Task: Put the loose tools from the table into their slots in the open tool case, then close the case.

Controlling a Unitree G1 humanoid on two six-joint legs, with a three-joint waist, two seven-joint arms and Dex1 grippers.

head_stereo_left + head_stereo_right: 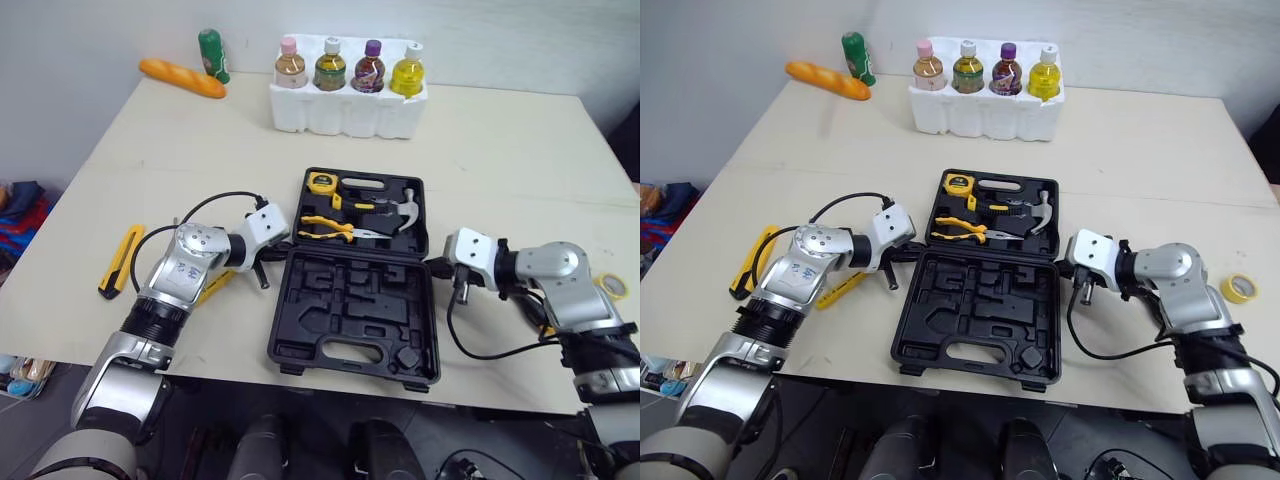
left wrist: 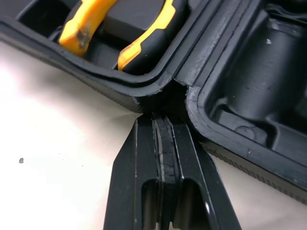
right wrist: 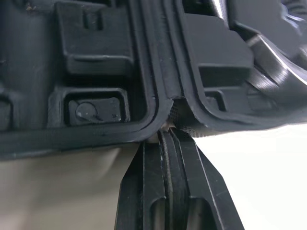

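Well left of the open tool case (image 1: 350,300), the yellow utility knife (image 1: 121,261) is lying loose, its long axis running near-to-far. Your left gripper (image 2: 163,117), fingers pressed together and empty, is sitting at the case's left hinge end, so it is the nearer one. Your right gripper (image 3: 168,136), likewise closed, is sitting at the right hinge end.

The pale counter (image 1: 500,150) carried an open black tool case (image 1: 340,300) near its front. A white foam tray (image 1: 345,115) sat at the back, with a green bottle (image 1: 213,55) and an orange loaf (image 1: 182,77) to its left. A utility knife (image 1: 121,260) lay at the left edge and a tape roll (image 1: 613,288) far right. Possibly a yellow tool (image 1: 215,286) lay beside the case.
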